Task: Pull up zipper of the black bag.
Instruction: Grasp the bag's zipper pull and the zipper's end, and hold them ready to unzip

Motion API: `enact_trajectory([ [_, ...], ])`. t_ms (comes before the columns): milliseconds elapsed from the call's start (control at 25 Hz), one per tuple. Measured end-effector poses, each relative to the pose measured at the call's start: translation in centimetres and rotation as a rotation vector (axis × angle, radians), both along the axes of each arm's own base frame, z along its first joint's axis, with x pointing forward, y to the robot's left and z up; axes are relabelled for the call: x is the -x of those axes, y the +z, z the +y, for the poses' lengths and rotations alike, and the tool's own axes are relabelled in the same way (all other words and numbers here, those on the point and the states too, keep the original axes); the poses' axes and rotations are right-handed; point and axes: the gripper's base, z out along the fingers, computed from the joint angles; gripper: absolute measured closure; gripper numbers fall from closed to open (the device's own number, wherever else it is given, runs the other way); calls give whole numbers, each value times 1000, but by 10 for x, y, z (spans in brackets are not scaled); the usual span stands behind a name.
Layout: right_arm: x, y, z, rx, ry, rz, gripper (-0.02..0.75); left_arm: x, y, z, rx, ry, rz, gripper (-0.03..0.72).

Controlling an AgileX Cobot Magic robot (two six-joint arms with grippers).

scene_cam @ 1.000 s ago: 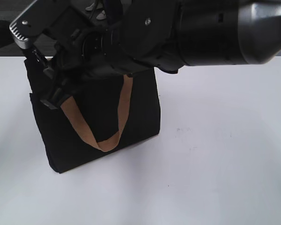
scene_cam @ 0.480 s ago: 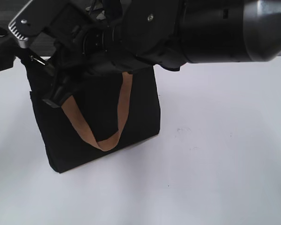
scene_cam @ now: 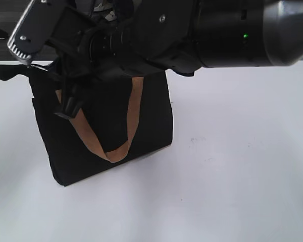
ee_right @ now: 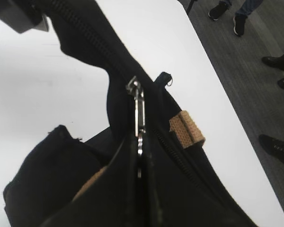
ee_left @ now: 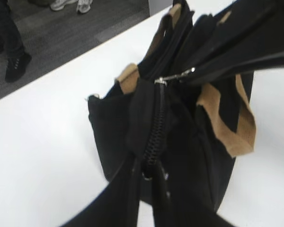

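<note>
Black bag (scene_cam: pixel 111 131) stands upright on the white table (scene_cam: pixel 232 166), left of centre. My right gripper (ee_right: pixel 139 151) pinches the silvery pull of the zipper (ee_right: pixel 138 111). My left gripper (ee_left: pixel 149 175) clamps the bag's top edge at the zipper's end.

Black bag (scene_cam: pixel 111 126), tan handles (scene_cam: pixel 134 113)

Light was bright and even. The white table (scene_cam: pixel 232 166) looked washed out, with only a soft shadow at the near foot of the bag (scene_cam: pixel 106 126). The left wrist view was blurred; the bag's black fabric kept little detail.
</note>
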Motion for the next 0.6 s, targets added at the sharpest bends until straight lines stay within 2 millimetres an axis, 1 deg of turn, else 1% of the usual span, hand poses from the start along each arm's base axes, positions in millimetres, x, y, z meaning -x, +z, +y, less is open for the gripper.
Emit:
enact_trajectory([
  [240,-2,0,-2,51,41,-62,739,3,-8,6,-128,-5,50,655],
  [480,-19,1,-19,59,-6,-61,739,2,-8,9,-147,15,41,655],
  [600,-22,1,-24,61,-10,-52,739,2,-8,9,-150,15,42,656],
])
